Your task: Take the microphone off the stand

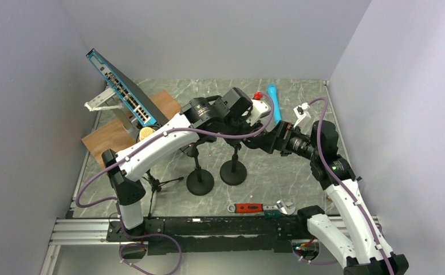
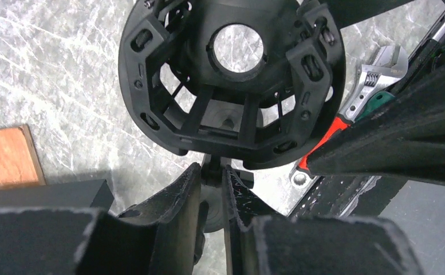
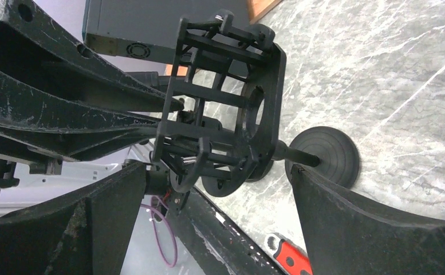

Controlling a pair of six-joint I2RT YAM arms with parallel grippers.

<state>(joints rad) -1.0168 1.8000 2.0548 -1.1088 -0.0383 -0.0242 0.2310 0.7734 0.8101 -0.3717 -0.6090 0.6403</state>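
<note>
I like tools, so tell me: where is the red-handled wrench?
In the top view the wrench lies flat near the table's front edge, right of centre, just nearer the robot than the right-hand round stand base.

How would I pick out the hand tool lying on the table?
Find the black rail along the table's near edge. Just beyond it, right of centre, lies an adjustable wrench. Its red handle and silver head set it apart from the black round stand bases.

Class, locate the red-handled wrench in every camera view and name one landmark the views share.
Top external: wrench, bottom centre.
Left wrist: wrench, right side, upper half.
Right wrist: only what looks like its red handle, bottom edge.
Shared landmark: wooden board.
</note>
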